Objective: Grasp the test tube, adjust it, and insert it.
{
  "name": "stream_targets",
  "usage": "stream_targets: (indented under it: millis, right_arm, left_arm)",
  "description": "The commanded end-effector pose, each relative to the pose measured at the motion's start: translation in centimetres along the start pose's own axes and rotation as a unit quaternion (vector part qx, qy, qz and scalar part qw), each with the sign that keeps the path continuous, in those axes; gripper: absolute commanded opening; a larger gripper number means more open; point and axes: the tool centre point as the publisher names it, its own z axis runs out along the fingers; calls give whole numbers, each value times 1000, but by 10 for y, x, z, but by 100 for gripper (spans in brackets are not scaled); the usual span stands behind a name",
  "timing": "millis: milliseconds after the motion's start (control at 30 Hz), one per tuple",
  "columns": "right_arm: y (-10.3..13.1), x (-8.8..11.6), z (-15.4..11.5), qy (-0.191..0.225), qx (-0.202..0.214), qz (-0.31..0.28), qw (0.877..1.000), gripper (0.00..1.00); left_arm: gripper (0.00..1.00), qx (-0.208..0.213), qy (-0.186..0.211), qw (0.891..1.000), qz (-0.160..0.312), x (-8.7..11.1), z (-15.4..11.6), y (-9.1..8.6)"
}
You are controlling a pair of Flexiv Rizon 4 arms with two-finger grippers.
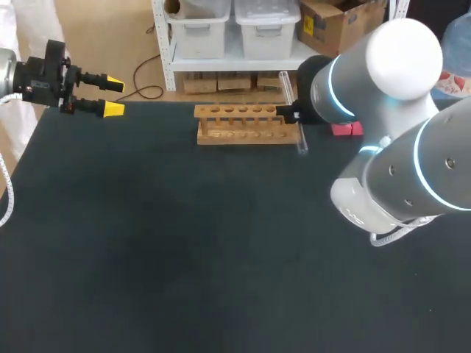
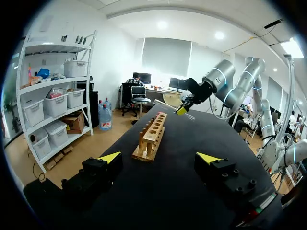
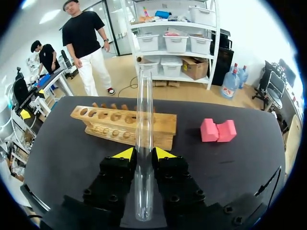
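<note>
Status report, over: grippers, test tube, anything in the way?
Left gripper open, empty, well back from rack. Right gripper shut on test tube, at the rack end, not inserted. Pink block beside rack, not blocking.

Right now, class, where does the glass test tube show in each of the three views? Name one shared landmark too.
Head view: test tube at the wooden rack's right end, in the right gripper.
Left wrist view: test tube beyond the rack's far end, held by the right gripper.
Right wrist view: test tube between the right gripper's fingers, pointing toward the rack.
Shared landmark: the wooden rack.
</note>
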Motion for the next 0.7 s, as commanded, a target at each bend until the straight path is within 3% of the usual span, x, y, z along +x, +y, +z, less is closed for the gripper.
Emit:
stream_targets:
  millis: [33, 700]
  right_arm:
    - [6, -1, 3, 16, -10, 4, 1000, 0]
    - [21, 0, 24, 37, -1, 17, 999, 0]
  left_arm:
    - [100, -1, -1, 1000, 2, 1, 0, -1]
    - [100, -1, -1, 1000, 2, 1, 0, -1]
